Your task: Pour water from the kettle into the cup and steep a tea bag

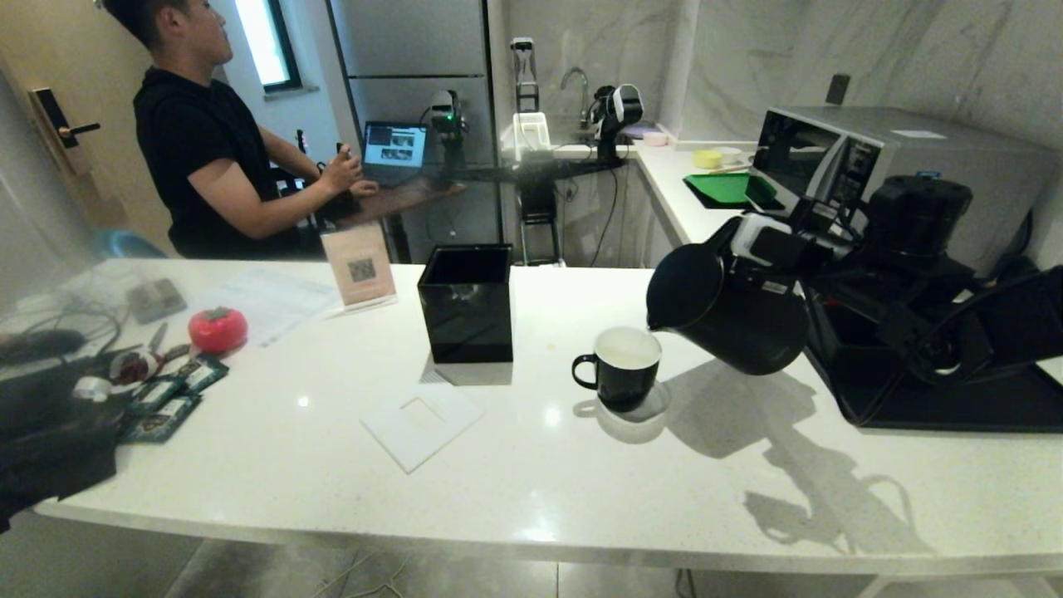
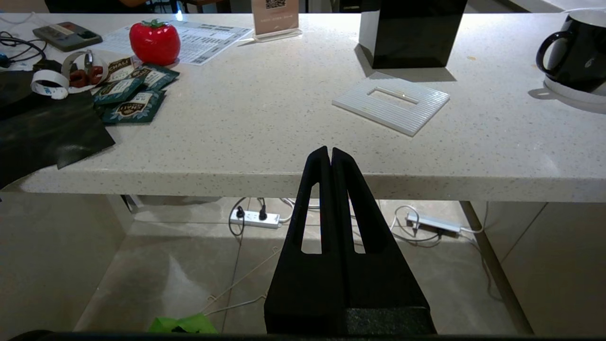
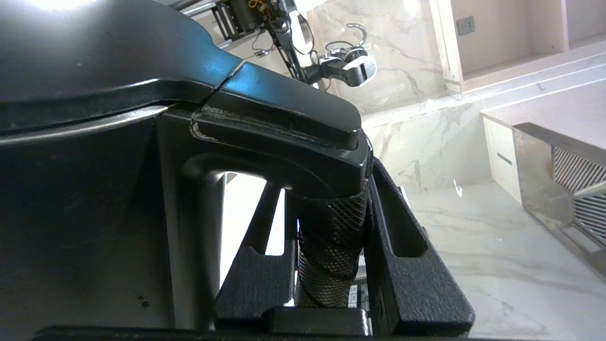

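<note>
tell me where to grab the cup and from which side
By its small loop handle, approached from the robot's left. The cup stands upright with the handle pointing that way, and the kettle, held in the right claw, is tilted close on its other side.

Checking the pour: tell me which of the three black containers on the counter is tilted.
The kettle, held by the right tool, leans spout-down toward the cup. Cup and black square box stand upright.

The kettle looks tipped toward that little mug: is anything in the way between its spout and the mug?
Nothing visible. The right gripper holds the kettle by its handle, tilted, its spout just above the rim of the cup. The black square box stands off to the cup's left, clear of that gap.
</note>
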